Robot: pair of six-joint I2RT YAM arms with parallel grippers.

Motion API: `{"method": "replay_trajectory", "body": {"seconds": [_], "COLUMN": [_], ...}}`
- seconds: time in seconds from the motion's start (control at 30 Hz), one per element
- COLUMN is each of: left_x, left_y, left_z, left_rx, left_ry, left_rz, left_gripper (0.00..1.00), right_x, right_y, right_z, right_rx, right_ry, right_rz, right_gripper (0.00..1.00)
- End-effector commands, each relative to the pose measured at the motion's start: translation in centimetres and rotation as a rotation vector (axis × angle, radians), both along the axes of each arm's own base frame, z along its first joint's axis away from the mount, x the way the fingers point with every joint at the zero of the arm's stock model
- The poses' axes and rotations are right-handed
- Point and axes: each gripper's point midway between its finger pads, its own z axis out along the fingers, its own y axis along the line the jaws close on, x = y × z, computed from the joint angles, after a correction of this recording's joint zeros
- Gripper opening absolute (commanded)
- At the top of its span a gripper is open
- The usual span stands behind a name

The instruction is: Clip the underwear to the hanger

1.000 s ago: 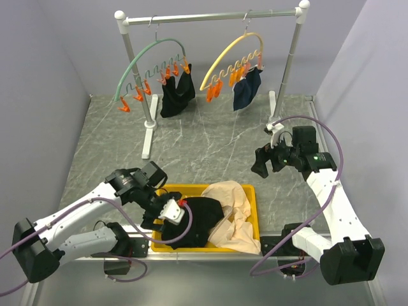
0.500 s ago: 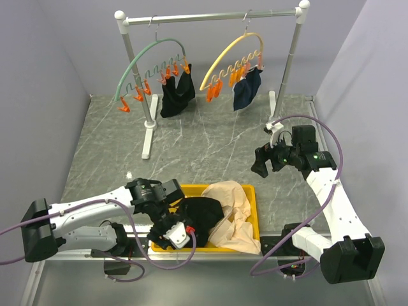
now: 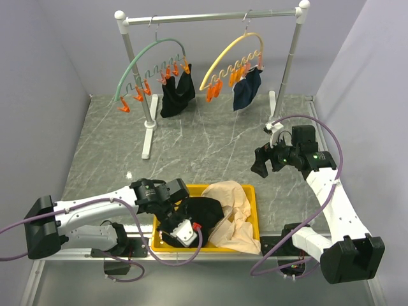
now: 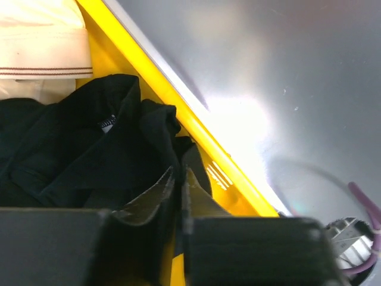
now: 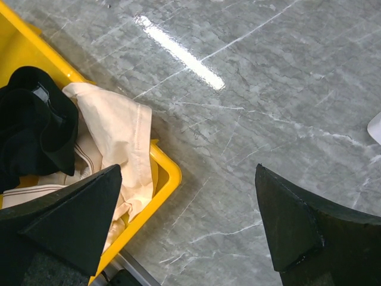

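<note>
now the left gripper (image 4: pixel 180 174), wide apart a second ago, is seen pinched together on a fold of the underwear (image 4: pixel 71 155), bunched in the yellow tray (image 4: pixel 205 140), so the pick seems begun; the right gripper (image 5: pixel 188 173) is held wide apart.

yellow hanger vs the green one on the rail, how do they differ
The yellow hanger hangs toward the right of the rail, the green hanger toward the left. The yellow hanger holds a navy garment; the green hanger holds a black garment. Both are arcs with orange clips.
</note>
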Motion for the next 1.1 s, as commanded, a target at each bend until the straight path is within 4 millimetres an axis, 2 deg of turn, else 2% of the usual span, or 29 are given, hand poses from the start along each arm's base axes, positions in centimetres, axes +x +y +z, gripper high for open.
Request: {"method": "replay_trajectory", "body": {"seconds": [0.0,0.03,0.2,0.23,0.27,0.3,0.33,0.37,0.4,0.47,0.5,0.57,0.67,0.7,0.73,0.77,0.8,0.83,0.87,0.9,0.97,1.0,1.07], "left_x": [-0.4,-0.4,1.4,2.1,2.7,3.8,4.6,5.4,6.9,8.5,9.6,11.3,14.7,16.1,16.9,18.6,19.7,20.4,21.6,22.3,23.8,24.6,26.0], "left_y": [-0.7,-0.8,-1.1,-1.6,-1.8,-1.9,-2.2,-2.5,-2.7,-3.1,-3.1,-3.6,-4.5,-4.4,-4.5,-5.1,-4.9,-5.1,-5.7,-5.6,-6.2,-6.1,-6.4], "left_z": [2.4,3.1,7.6,9.5,10.4,11.4,13.5,14.3,16.4,17.6,19.0,20.5,24.5,26.6,27.8,29.4,31.3,32.3,32.5,34.5,35.0,36.1,36.5], "left_rx": [-0.066,-0.076,-0.172,-0.212,-0.224,-0.239,-0.281,-0.296,-0.344,-0.362,-0.390,-0.423,-0.530,-0.580,-0.605,-0.659,-0.700,-0.723,-0.721,-0.762,-0.770,-0.795,-0.812], "left_ry": [0.011,0.008,-0.032,-0.050,-0.054,-0.065,-0.088,-0.105,-0.142,-0.180,-0.218,-0.250,-0.310,-0.350,-0.357,-0.399,-0.435,-0.450,-0.458,-0.502,-0.518,-0.561,-0.594], "left_rz": [0.007,0.019,0.121,0.139,0.157,0.195,0.211,0.229,0.267,0.299,0.319,0.353,0.441,0.481,0.523,0.548,0.578,0.596,0.608,0.617,0.627,0.635,0.657], "left_gripper": [0.06,0.00,0.00,0.00,0.00,0.00,0.00,0.00,0.00,0.00,0.00,0.00,0.00,0.00,0.00,0.00,0.00,0.00,0.00,0.00,0.00,0.00,0.00], "right_x": [0.8,0.9,0.9,1.0,1.1,1.0,1.1,1.1,1.2,1.2,1.2,1.2,1.4,1.4,1.6,1.8,1.9,2.0,2.2,2.4,2.7,2.9,3.2], "right_y": [0.4,0.4,0.9,0.9,1.0,1.1,1.1,1.2,1.2,1.3,1.4,1.5,1.4,1.4,1.4,1.3,1.3,1.4,1.3,1.3,1.3,1.3,1.2], "right_z": [2.0,2.1,2.7,2.9,3.0,3.3,3.5,3.6,3.6,3.5,3.7,3.8,4.1,4.1,4.3,4.3,4.4,4.7,4.6,4.9,5.0,5.3,5.5], "right_rx": [0.011,0.013,0.038,0.042,0.044,0.049,0.052,0.055,0.057,0.064,0.067,0.076,0.077,0.077,0.080,0.077,0.077,0.084,0.085,0.088,0.092,0.092,0.094], "right_ry": [-0.054,-0.056,-0.066,-0.067,-0.071,-0.075,-0.080,-0.082,-0.081,-0.076,-0.079,-0.074,-0.085,-0.085,-0.095,-0.099,-0.105,-0.110,-0.103,-0.106,-0.098,-0.102,-0.107], "right_rz": [0.014,0.015,0.029,0.028,0.029,0.032,0.031,0.034,0.032,0.036,0.037,0.038,0.030,0.028,0.023,0.012,0.005,0.001,-0.005,-0.011,-0.022,-0.027,-0.039], "right_gripper": [1.00,1.00,1.00,1.00,1.00,1.00,1.00,1.00,1.00,1.00,1.00,0.99,0.99,0.99,0.99,0.99,0.99,0.99,0.99,0.99,0.99,0.99,0.98]}}
